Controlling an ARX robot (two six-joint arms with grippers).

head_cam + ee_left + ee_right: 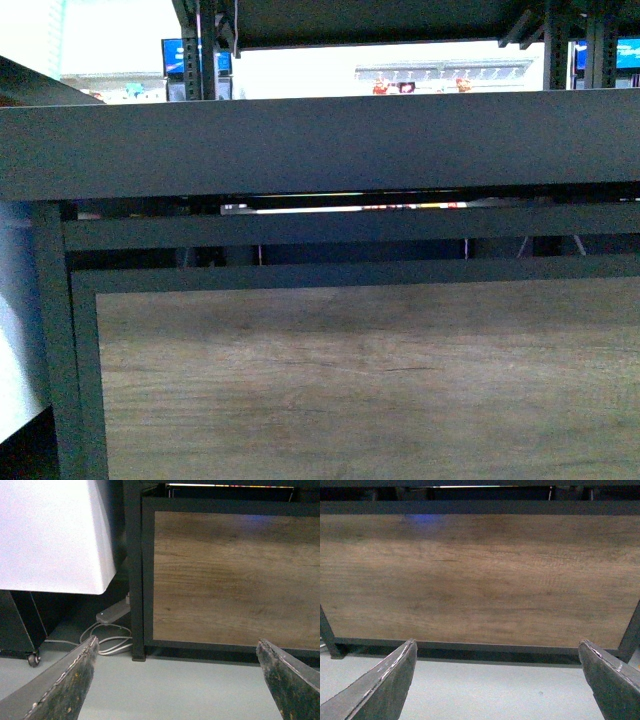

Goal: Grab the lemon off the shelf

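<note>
The shelf [300,140] fills the front view: a dark deck edge across the middle, black frame bars under it and a brown wood-grain front panel [370,380] below. No lemon shows in any view. Neither arm shows in the front view. My left gripper [177,680] is open and empty, low over the pale floor, facing the panel's left end [235,575] and a black upright [134,580]. My right gripper [497,680] is open and empty, low over the floor, facing the panel [480,580].
A white unit [50,535] stands left of the shelf. A white power strip [112,612] and coiled cables [107,640] lie on the floor by the upright. A small caster [33,660] sits at the far left. A higher dark deck [370,20] hangs above.
</note>
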